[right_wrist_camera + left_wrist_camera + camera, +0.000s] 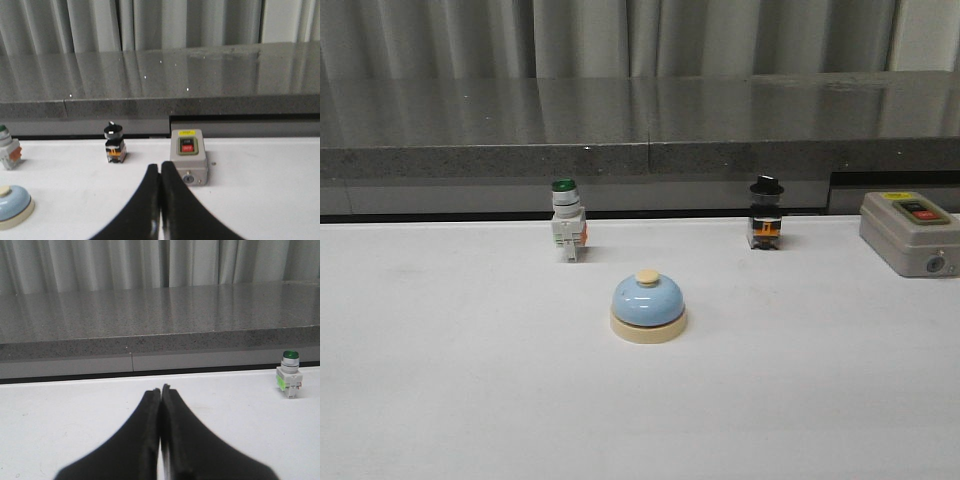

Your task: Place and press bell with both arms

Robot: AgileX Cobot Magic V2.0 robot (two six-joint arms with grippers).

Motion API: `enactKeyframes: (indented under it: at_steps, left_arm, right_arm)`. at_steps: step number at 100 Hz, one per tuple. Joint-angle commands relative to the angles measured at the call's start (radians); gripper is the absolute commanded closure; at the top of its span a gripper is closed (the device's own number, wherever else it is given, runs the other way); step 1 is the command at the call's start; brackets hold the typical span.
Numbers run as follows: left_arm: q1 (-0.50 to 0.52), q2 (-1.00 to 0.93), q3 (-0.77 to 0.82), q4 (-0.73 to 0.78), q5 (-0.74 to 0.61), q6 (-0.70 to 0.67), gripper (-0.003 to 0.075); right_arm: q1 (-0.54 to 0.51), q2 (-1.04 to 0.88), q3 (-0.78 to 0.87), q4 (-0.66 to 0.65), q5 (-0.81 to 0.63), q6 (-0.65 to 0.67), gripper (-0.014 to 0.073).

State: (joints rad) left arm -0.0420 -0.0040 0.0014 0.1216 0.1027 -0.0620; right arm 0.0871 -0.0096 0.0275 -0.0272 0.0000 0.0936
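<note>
Bell [648, 306], a light-blue dome on a cream base with a cream knob, stands upright on the white table [440, 380] near the middle of the front view, touching nothing. At about 11 o'clock from it stands the green-capped pushbutton switch [567, 222], and at about 1 o'clock the black-knobbed selector switch [766, 215]; both are well apart from it. Far off at 2 o'clock, by the table's edge, sits the grey control box [910, 231] with its red and green buttons.

Neither arm appears in the front view. The left gripper [161, 388] has its black fingers pressed together, holding nothing, above bare table. The right gripper [160, 167] is likewise closed and empty, its tips just before the grey box, with the bell off to one side.
</note>
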Motion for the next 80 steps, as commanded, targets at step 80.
enactKeyframes:
  at_steps: [80]
  left_arm:
    - [0.003, -0.029, 0.041, 0.0, -0.086, -0.007, 0.0739]
  right_arm:
    - [-0.006, 0.702, -0.812, 0.013, 0.71, 0.0, 0.0654]
